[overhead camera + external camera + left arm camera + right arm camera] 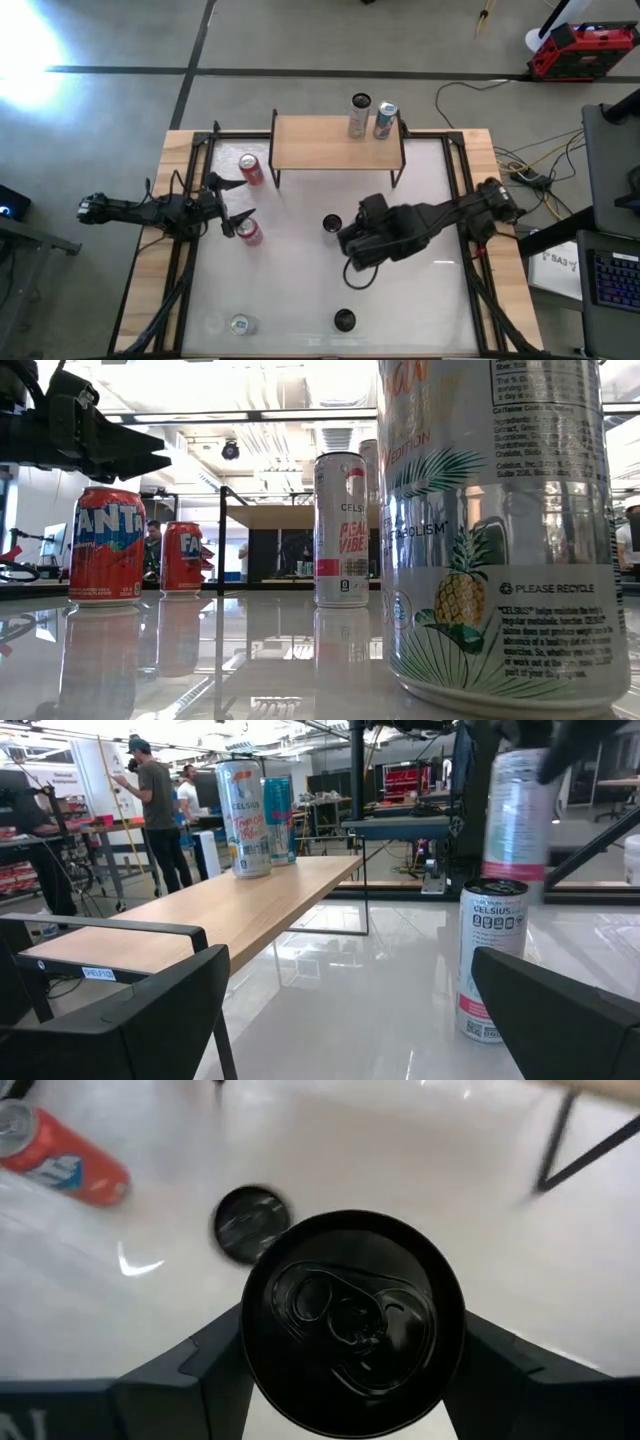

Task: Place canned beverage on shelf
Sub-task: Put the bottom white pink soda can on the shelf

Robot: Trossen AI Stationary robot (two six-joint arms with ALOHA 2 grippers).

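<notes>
Right pincer [350, 1370] gripping black-topped can [352, 1323] above table [420, 300]; left pincer [232, 205] gaping wide, holding nothing.

Big pineapple-print silver can [500, 530] runs off the low view's top edge, the black-lidded can [352, 1320] hides the right tool's [350, 1380] fingertips, and that raised can blurs in the left wrist view.
</notes>
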